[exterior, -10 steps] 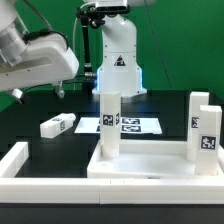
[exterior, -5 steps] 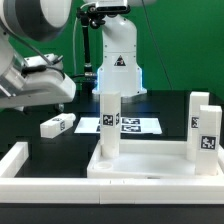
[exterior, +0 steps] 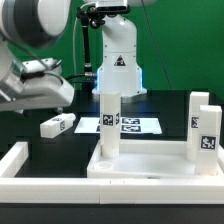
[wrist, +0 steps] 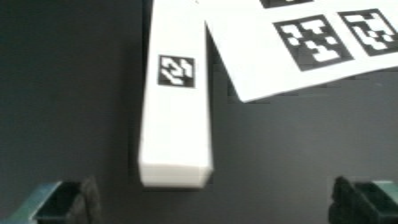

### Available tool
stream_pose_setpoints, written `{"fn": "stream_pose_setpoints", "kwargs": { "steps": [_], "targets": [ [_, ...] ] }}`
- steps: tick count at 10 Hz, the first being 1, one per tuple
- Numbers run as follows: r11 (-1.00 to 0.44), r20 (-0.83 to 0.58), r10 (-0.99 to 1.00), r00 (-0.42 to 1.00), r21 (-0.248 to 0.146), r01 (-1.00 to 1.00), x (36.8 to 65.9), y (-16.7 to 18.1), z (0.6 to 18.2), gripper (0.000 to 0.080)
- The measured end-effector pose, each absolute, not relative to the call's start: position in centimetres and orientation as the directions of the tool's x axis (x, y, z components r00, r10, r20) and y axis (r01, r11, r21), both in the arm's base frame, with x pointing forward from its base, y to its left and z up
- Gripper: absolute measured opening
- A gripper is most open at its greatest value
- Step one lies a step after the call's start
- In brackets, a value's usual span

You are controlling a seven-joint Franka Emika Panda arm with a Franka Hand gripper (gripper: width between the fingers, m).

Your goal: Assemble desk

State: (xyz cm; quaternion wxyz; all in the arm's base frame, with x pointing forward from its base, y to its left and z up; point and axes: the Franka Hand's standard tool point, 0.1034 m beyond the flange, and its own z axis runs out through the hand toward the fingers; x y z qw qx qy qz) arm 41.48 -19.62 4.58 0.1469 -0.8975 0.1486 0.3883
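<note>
The hand [wrist: 214,198] hangs open above the loose desk leg [wrist: 178,105], fingers straddling its long axis.

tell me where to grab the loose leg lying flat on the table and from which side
Grip the lying leg across its two long side faces, near mid-length, coming straight down from above. It lies flat with its tagged face up, and in the wrist view the open gripper has a finger on each side of the leg's line. One edge lies close to the marker board, so keep that finger's path slim.
</note>
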Motion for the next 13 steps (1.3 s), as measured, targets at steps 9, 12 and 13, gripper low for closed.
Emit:
{"fn": "stream_pose_setpoints", "kwargs": {
  "steps": [9, 12, 13],
  "targets": [
    [-0.874, -0.812, -0.259, 0.523, -0.035, -0.485, 37.9, -18.2, 0.8, 0.0649],
    [-0.875, -0.808, -0.259, 0.528, -0.035, -0.483, 38.0, -18.4, 0.8, 0.0489],
    [-0.875, -0.808, -0.26, 0.529, -0.035, -0.483, 38.0, -18.4, 0.8, 0.0489]
  ]
}}
